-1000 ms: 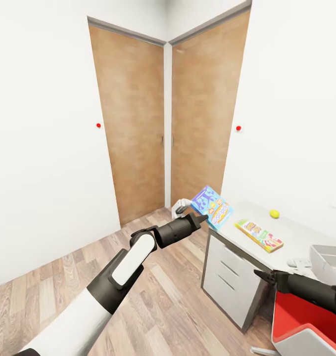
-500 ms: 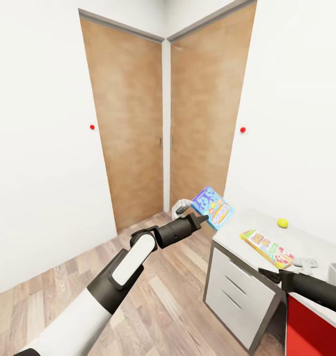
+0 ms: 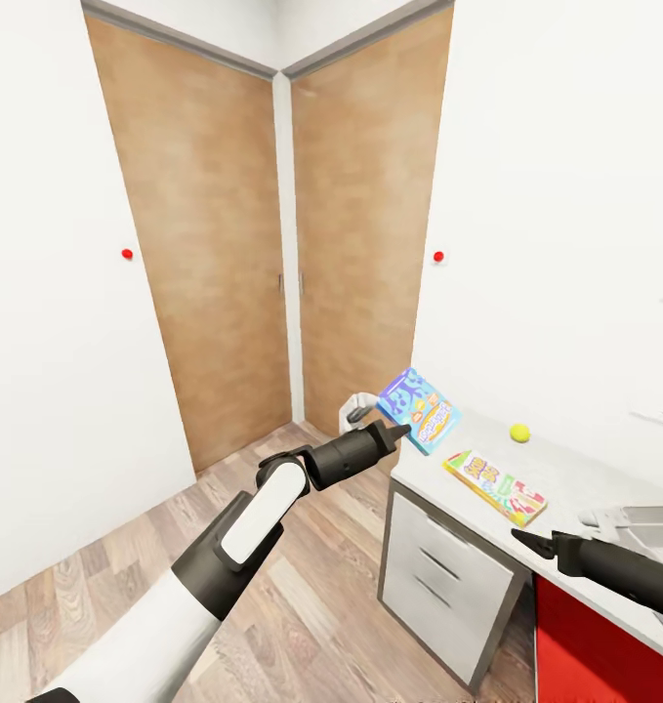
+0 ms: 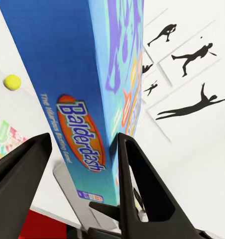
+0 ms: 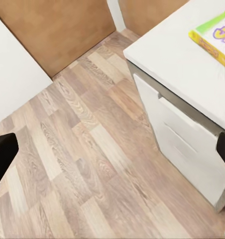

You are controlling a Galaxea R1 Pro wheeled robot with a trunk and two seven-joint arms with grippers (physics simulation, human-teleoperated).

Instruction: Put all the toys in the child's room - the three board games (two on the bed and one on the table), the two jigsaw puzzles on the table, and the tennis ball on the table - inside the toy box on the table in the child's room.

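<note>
Nearest the camera, the left hand [image 3: 397, 431] stays clenched on the blue board game [image 3: 419, 408], holding it up just off the near end of the bench [image 3: 575, 478]; the left wrist view shows the two fingers [image 4: 137, 184] pinching the box [image 4: 87, 99] edge-on. The right hand [image 3: 528, 540] hangs low over the bench's front edge; in the right wrist view its fingertips sit far apart at the picture's sides with nothing between them, so it is released and empty.

Over the last second the doors [image 3: 365, 225], wall buttons and bench have all slid sideways in the head view while both arms keep their place in it: the robot has turned, the things have not moved. The toy box [image 3: 648, 522], whose wall showed only in part a second ago, now shows as a pale grey rim at the right edge.

Farther along the bench lie the yellow-green-red board game [image 3: 494, 485] and, beyond it near the wall, the tennis ball [image 3: 519, 432], neither yet packed. I judge the carried game must travel rightward to the box.
</note>
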